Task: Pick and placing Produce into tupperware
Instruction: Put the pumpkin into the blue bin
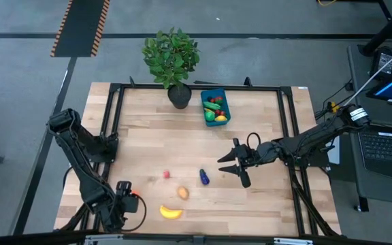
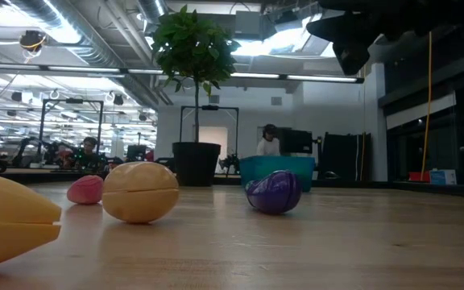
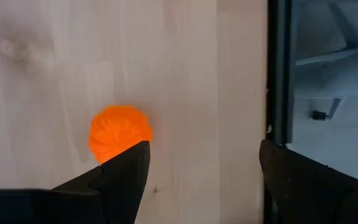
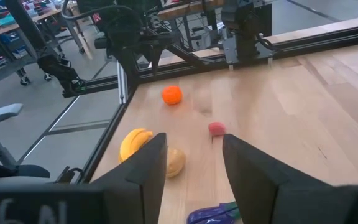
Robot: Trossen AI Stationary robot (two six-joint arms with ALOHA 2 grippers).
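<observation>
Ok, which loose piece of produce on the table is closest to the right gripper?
The purple eggplant. It lies just left of the right gripper, while the potato, red berry and banana lie farther off.

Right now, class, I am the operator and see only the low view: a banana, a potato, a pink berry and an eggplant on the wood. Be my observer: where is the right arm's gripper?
Observer: The right gripper hangs over the table just right of the eggplant, fingers open, holding nothing.
Operator: And the left one?
Observer: The left gripper is by the table's left edge, left of the banana, fingers open, with an orange lying on the wood just ahead of them.
Operator: Is anything packed yet?
Observer: Yes, the tupperware beside the plant pot holds several pieces of produce.
</observation>
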